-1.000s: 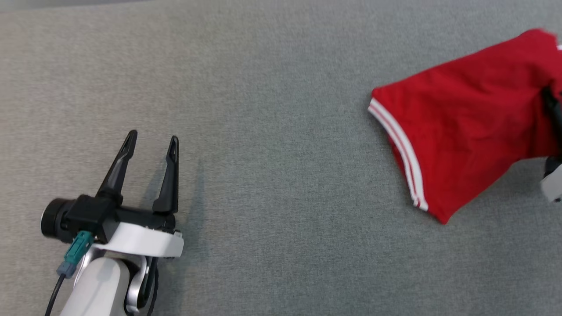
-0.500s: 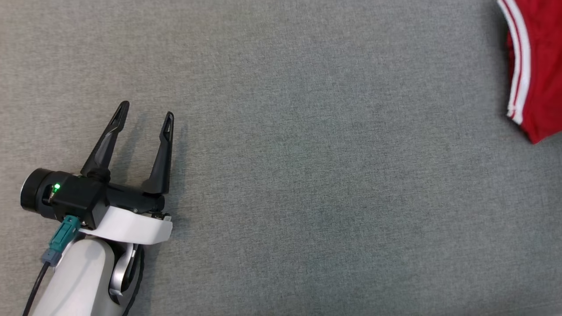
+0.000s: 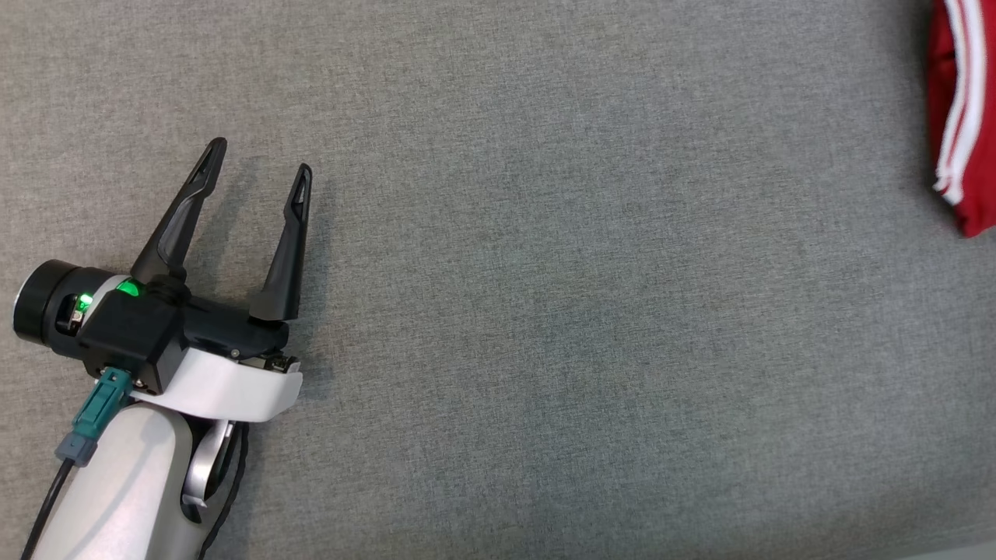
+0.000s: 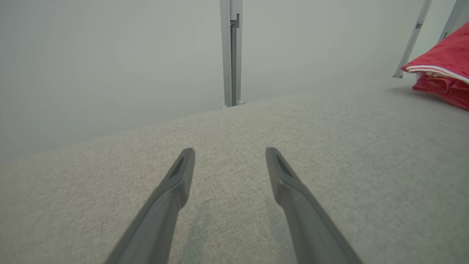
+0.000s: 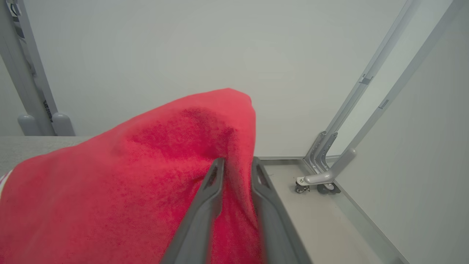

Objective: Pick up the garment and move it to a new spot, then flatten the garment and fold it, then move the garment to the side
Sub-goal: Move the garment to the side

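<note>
Garment (image 5: pixel 128 176) between parted right jaws

Left end effector (image 3: pixel 260 156) lower left, fingers spread; red white-striped garment (image 3: pixel 987 117) at right edge.

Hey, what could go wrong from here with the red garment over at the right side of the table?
1. Cloth of the red garment sits between the fingers of the right gripper; drawing back might drag it and spoil the fold.
2. In the right wrist view the floor shows just past the garment, so it seems close to the edge of the table and might slide off.
3. The open left gripper hangs far to the left, too far to catch it.
</note>
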Controlling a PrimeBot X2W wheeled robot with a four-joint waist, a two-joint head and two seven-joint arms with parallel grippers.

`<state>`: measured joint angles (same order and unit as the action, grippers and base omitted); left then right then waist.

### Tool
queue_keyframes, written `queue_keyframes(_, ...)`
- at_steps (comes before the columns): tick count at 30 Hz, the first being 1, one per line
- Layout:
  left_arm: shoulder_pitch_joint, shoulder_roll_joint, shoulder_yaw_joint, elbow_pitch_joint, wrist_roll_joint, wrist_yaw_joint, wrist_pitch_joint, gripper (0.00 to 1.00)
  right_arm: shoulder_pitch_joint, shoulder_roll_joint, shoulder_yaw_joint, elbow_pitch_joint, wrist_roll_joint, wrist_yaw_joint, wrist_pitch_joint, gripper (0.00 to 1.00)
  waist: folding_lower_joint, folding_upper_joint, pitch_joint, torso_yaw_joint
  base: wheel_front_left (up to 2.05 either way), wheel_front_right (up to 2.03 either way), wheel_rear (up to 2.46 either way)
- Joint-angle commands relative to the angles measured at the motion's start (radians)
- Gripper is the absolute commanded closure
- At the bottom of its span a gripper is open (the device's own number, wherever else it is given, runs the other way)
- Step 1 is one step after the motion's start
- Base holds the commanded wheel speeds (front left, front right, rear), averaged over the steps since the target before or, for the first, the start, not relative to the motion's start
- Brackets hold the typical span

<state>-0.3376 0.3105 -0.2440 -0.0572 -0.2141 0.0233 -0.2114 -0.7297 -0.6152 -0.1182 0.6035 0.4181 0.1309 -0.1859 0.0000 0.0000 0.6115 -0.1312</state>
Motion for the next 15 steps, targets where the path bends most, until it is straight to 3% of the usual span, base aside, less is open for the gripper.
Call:
queue_keyframes(1,-0.020,0.009,0.003,-0.007,0.004,0.004,0.002,0.00,-0.005,0.000,-0.002,0.014,-0.008,0.000,-0.014,0.00,0.0000,0.0000,-0.001,-0.003,0.00,0.00,0.00)
queue_keyframes(8,0.001,0.011,-0.003,0.000,-0.004,0.012,0.003,0.00,-0.002,0.019,0.006,0.054,-0.015,0.000,-0.047,0.00,0.0000,0.0000,-0.032,-0.012,0.00,0.00,0.00)
queue_keyframes(15,0.038,-0.003,-0.011,0.036,-0.018,0.021,-0.007,0.00,0.047,0.072,0.024,0.007,-0.028,0.000,-0.069,0.00,0.0000,0.0000,-0.124,-0.009,0.00,0.00,0.00)
